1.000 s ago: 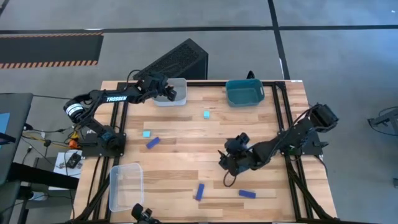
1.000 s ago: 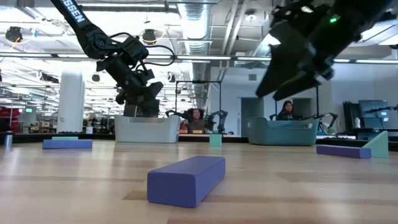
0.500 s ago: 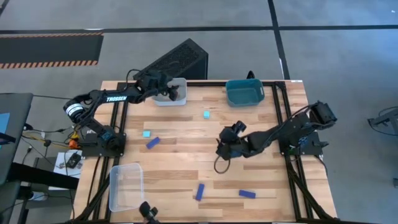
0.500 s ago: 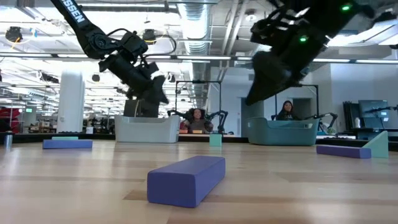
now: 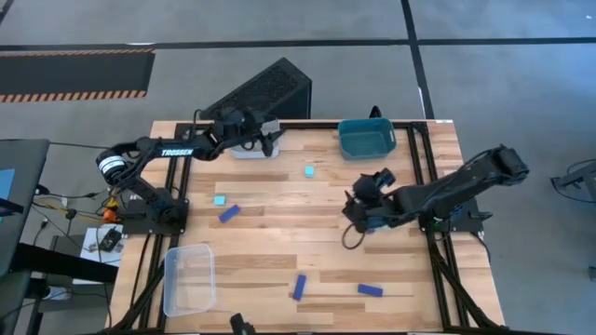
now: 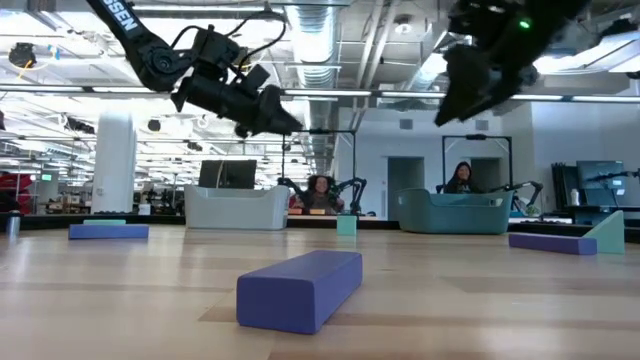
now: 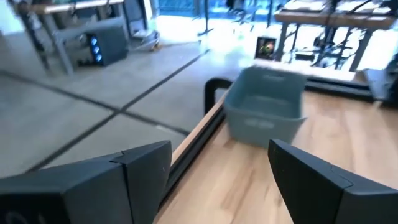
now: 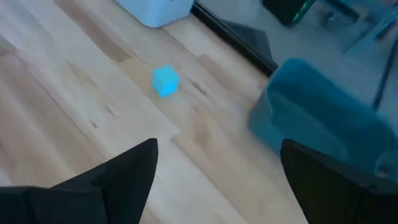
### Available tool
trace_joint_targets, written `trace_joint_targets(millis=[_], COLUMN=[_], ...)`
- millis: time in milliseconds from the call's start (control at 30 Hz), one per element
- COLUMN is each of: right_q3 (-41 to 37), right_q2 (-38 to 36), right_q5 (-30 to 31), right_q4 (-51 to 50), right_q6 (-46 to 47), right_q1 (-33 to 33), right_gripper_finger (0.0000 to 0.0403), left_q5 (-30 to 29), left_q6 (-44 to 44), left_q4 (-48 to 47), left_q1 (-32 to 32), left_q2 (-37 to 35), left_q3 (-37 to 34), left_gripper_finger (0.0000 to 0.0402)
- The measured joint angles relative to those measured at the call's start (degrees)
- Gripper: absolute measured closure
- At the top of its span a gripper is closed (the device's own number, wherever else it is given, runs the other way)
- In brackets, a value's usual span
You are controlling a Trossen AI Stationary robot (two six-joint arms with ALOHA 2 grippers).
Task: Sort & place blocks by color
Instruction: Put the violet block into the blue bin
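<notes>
From above we see our left gripper (image 5: 271, 136) over the clear plastic bin (image 5: 244, 151) at the wooden counter's (image 5: 279, 251) far edge, fingers released. Our right gripper (image 5: 355, 212) hangs mid-counter, fingers spread and empty. Its wrist view shows 1 little cyan cube (image 8: 165, 81) lying near the teal bin (image 8: 323, 118).

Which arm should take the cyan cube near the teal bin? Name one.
Right. Its end effector hangs open near that cube, which shows ahead in its wrist view. The left end effector is over the clear bin.
</notes>
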Motion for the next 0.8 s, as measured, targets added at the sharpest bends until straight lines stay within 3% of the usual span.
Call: trace_joint_targets(millis=[67, 200, 300, 567, 800], right_q3=[-6.34, -20.45, -26.68, -26.74, -25.79], right_q2=[-3.47, -7.99, -8.62, -8.56, -7.9], right_q5=[-0.06, -3.42, -5.75, -8.66, -15.31], right_q4=[8.51, 36.77, 51.72, 56.83, 64.36], right_q6=[1.41, -2.92, -5.87, -16.66, -16.89], right_q1=[1.28, 3.64, 4.38, 2.25, -0.73], right_gripper_finger=[0.0043, 0.0043, 0.0048, 0.0121, 0.0209], left_q5=[-0.02, -0.02, -0.03, -5.95, -10.31], left_q6=[0.12, 0.12, 0.1, -4.31, -0.18], left_q4=[1.97, 6.08, 9.69, 12.87, 12.75], left_q1=[-1.7, -5.44, -8.25, -15.11, -20.97], left_q2=[0.0, 0.0, 0.0, -0.02, -0.02], left_q3=[0.0, 0.0, 0.0, 0.0, 0.0], left_gripper_finger=[0.0144, 0.0151, 0.0157, 0.0169, 0.0173])
